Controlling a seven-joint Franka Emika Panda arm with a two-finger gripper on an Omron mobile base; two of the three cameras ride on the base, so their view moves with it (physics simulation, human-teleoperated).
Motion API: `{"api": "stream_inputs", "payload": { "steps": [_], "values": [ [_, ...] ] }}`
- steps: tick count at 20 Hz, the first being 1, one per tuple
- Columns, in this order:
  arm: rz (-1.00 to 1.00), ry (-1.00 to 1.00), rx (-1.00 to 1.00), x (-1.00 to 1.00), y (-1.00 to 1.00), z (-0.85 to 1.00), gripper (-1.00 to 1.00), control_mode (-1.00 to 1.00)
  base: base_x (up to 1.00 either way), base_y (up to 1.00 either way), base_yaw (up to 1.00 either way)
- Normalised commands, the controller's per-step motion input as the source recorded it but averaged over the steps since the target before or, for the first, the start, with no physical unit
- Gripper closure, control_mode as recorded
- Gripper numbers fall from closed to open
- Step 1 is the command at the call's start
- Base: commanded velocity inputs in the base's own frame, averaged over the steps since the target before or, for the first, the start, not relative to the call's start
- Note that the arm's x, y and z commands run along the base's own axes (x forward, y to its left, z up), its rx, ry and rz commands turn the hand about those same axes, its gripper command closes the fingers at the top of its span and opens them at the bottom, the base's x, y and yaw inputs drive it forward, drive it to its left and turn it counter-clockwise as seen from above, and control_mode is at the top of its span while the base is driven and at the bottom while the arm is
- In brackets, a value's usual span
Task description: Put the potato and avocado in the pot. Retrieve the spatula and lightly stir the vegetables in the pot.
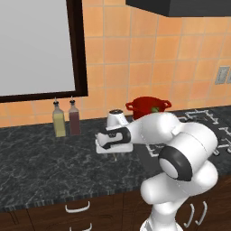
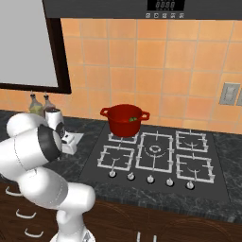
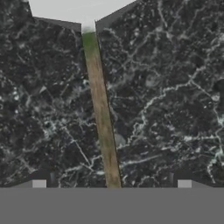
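The spatula (image 3: 101, 118) lies flat on the dark marbled table (image 3: 175, 109), its thin tan handle running up the hand view to the pale-grey blade at the top edge. The hand (image 3: 111, 183) hangs right over the handle's near end with its two tips spread as wide as they go, one on each side of the stick, and has hold of nothing. In the left base view the hand (image 1: 115, 146) points down at the table (image 1: 45, 158), just left of the hob (image 1: 203, 124).

The pot (image 1: 147, 106), glossy red with a loop handle at each side, stands on the hob's back-left burner, well apart from the hand. A bright-green bit of the avocado (image 1: 154, 109) shows inside it; the same green piece (image 2: 133, 119) shows in the pot (image 2: 124, 120) in the right base view. No potato can be made out.

Two bottles (image 1: 66, 119) stand by the tiled wall under a dark-framed window (image 1: 36, 45)
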Motion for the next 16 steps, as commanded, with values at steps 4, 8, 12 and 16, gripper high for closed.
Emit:
{"api": "stream_inputs", "payload": {
  "steps": [4,8,12,16],
  "values": [
    [-0.1,0.0,0.0,-0.08,0.0,-0.03,-1.0,-1.0,0.0,0.0,0.0],
    [-0.09,0.0,0.0,0.0,0.0,-0.15,-1.0,-1.0,0.0,0.0,0.0],
    [-0.08,0.0,0.0,0.0,0.0,-0.2,1.0,-1.0,0.0,0.0,0.0],
    [-0.09,0.0,0.0,0.0,0.0,-0.13,1.0,-1.0,0.0,0.0,0.0]
  ]
}}
